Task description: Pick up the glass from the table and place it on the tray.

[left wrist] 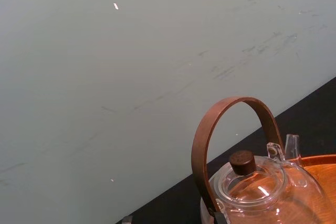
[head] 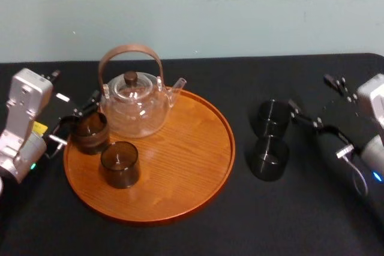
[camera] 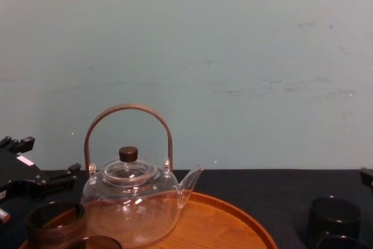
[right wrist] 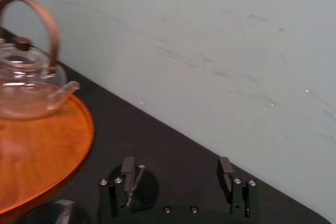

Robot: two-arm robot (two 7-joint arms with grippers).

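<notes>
The glass (head: 90,131), dark and squat, stands on the tray (head: 198,172) at its left rim, just beside the teapot (head: 137,106) and near a second glass (head: 120,163). The left claw (head: 77,121) is open just above its outer side, not gripping it. On the black bench (head: 180,241) right of the tray stand a farther glass (head: 273,117) and a nearer glass (head: 269,159); the right claw (right wrist: 177,177), spread wide and holding nothing, moves above the bench near the farther one.
</notes>
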